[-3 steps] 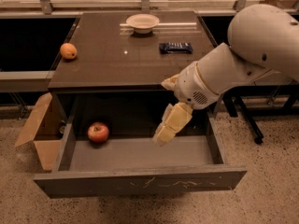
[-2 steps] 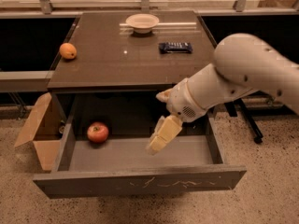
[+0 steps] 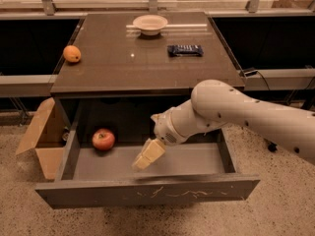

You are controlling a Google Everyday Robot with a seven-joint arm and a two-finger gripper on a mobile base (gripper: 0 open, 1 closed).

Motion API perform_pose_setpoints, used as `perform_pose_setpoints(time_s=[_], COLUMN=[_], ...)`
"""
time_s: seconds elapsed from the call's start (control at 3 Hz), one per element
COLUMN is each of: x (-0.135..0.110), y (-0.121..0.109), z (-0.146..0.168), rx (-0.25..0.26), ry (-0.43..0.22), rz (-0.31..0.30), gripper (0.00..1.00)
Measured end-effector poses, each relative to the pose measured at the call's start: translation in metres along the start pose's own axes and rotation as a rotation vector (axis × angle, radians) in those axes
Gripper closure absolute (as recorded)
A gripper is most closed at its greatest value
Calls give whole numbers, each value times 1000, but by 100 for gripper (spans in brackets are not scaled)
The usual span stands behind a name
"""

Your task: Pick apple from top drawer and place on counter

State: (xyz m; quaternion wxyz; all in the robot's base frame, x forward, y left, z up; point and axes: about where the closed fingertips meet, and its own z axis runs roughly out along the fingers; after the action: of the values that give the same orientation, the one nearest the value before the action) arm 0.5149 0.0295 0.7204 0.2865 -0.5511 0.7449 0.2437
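Note:
The red apple lies inside the open top drawer, at its back left corner. The drawer is pulled out below the counter, and its scratched front panel faces me. My gripper hangs over the middle of the drawer floor, right of the apple and apart from it. The white arm reaches in from the right.
On the counter are a small orange fruit at the left edge, a white bowl at the back and a dark snack packet. An open cardboard box stands on the floor left of the drawer.
The arm has swung left and lower into the drawer, bringing the gripper closer to the apple. The apple has not moved.

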Motion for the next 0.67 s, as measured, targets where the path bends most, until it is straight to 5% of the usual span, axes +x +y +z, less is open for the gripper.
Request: perform_pose_setpoints(time_s=[0.33,0.67], x=[-9,-9], y=[-14,-14], z=[50,50], rx=[-7,-7], ry=[-78,-78], rz=[-2,-2], gripper=[0,0])
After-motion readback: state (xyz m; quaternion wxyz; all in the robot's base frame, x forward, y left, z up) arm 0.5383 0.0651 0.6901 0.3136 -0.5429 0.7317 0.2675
